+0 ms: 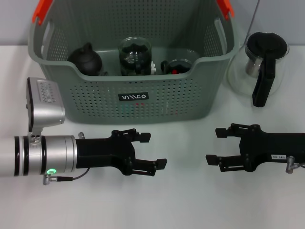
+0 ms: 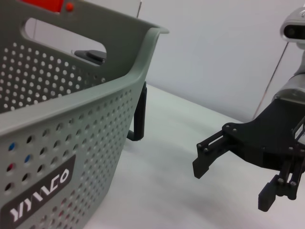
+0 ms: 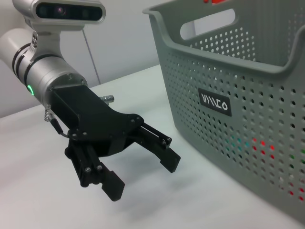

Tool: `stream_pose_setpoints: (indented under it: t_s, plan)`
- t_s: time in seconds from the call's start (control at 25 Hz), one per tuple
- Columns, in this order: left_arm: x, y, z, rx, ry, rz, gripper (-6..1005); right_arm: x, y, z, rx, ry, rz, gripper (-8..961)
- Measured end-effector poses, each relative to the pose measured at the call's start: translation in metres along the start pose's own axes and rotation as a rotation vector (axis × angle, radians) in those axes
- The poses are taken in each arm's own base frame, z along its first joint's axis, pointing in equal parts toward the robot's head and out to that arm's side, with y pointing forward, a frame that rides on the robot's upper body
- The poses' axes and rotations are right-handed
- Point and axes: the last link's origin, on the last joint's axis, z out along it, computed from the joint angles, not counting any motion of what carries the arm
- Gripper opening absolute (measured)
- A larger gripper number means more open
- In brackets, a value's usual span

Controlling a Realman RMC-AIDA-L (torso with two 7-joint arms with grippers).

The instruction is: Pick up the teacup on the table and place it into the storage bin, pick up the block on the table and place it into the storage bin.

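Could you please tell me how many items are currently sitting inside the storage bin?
3 show: a black rounded item at the storage bin's left, a glass cup in the middle, and a glass piece with red at right. More may be hidden.

Storage bin (image 2: 71, 133) beside right hand (image 2: 233, 181), fingers spread, table (image 2: 157, 191).

Grey-green perforated plastic is seen on the storage bin (image 1: 95, 102), with orange-red handles (image 1: 42, 10) and a black label (image 1: 134, 97) lettered in white. Both grippers are finished in black; the table (image 1: 190, 200) is plain white.
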Motion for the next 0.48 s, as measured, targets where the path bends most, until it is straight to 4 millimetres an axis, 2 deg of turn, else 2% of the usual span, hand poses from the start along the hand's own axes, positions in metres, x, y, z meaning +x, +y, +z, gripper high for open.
stream_pose_setpoints:
  t_s: [0.48]
  plan:
    - [-0.0013,0.0010,-0.0015,-0.003,0.004,-0.015,936,-0.0021,0.0007,-0.0008,-0.007,-0.008,-0.005,915]
